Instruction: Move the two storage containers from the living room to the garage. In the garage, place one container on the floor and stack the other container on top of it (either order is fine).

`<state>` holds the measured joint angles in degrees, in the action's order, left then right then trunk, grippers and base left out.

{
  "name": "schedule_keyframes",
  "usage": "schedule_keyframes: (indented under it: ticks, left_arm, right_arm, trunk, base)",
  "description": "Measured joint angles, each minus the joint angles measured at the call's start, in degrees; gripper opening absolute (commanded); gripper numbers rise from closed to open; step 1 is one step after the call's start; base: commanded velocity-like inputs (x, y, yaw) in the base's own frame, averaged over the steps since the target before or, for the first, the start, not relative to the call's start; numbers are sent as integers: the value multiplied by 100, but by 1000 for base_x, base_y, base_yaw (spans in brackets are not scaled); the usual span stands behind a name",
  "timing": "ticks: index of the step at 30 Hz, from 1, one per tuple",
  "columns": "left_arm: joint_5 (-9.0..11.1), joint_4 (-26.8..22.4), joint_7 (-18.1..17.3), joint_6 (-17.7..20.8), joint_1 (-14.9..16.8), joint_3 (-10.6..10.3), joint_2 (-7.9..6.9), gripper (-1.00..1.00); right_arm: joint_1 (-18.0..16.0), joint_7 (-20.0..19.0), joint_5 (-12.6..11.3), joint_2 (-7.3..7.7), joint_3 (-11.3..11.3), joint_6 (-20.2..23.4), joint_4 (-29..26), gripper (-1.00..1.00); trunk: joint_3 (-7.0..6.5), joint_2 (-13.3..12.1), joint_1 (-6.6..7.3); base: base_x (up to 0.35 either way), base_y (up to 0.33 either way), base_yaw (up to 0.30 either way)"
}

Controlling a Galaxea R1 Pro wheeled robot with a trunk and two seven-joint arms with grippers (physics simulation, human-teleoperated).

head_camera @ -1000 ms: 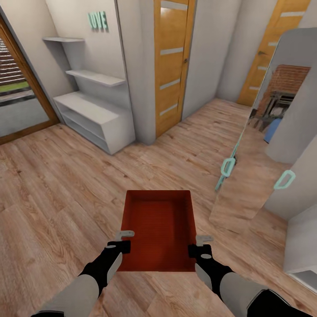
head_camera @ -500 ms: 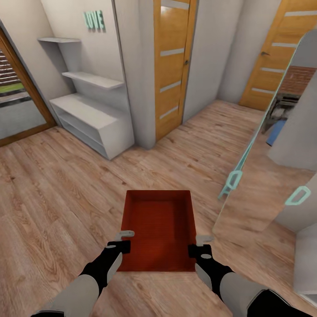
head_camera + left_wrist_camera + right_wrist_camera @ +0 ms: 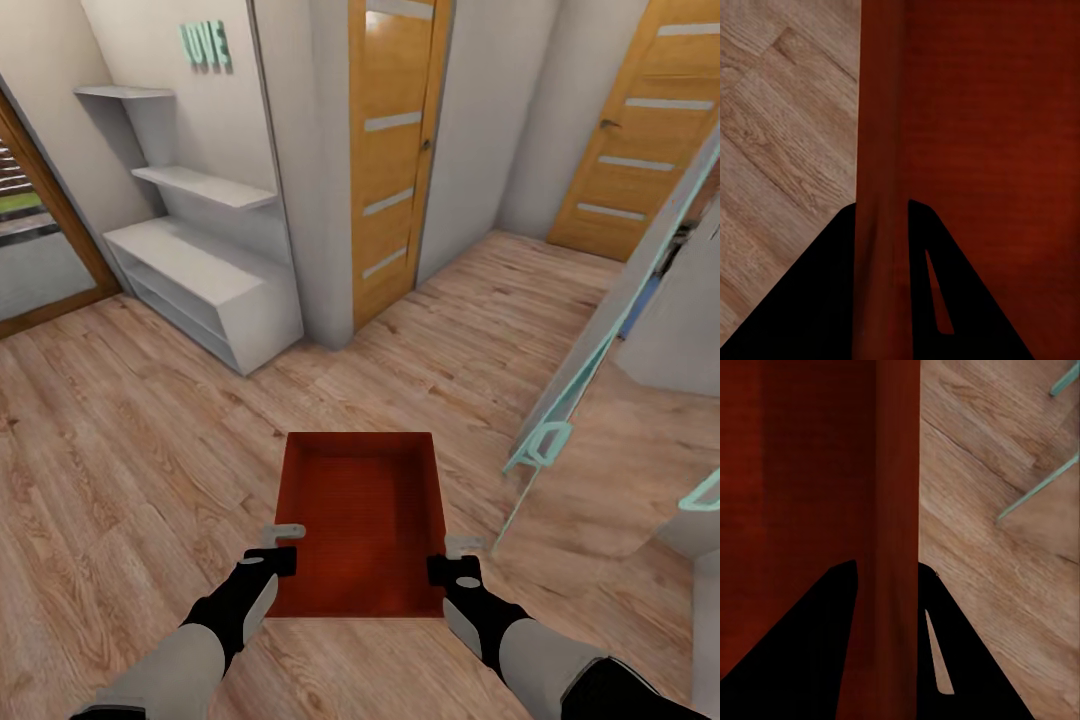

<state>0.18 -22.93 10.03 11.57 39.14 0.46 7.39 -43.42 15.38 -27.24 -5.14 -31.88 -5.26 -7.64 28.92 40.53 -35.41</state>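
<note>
Down at the bottom of the head view, both arms reach forward and the red-orange storage container [image 3: 362, 520] sits between them, low and centre in the frame, carried above the light wood-plank floor [image 3: 130, 470]. The left gripper [image 3: 283, 545] is clamped on the bin's left wall near its near corner; in the left wrist view that wall [image 3: 881, 180] runs straight between the two dark fingers [image 3: 817, 300], one on each side of it. Same story on the other side: the right gripper [image 3: 462, 555] is pinched onto the right wall, and the right wrist view shows the wall [image 3: 898, 532] held between its fingers [image 3: 967, 660], with planks beyond. The bin is open-topped and its flat bottom is bare. Just right of it, mid-right in the frame, a mirrored door edge with a mint-green handle [image 3: 548, 443]. Farther on, upper left, a white shelf unit [image 3: 205, 275] under mint "LOVE" letters [image 3: 205, 45], and a wood-framed glass door [image 3: 30, 240] at the left edge. Top centre, an orange-brown door [image 3: 392, 150]; another one [image 3: 635, 130] at upper right.
</note>
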Motion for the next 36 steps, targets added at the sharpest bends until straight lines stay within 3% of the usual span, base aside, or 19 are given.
schedule_keyframes:
  ticks: [36]
  left_arm:
    - [-5,-1,-1,0,0,3,1,-100]
  right_arm:
    - [0,0,2,0,2,0,0,-100]
  trunk:
    - [0,0,0]
  base:
    - [322,0,0]
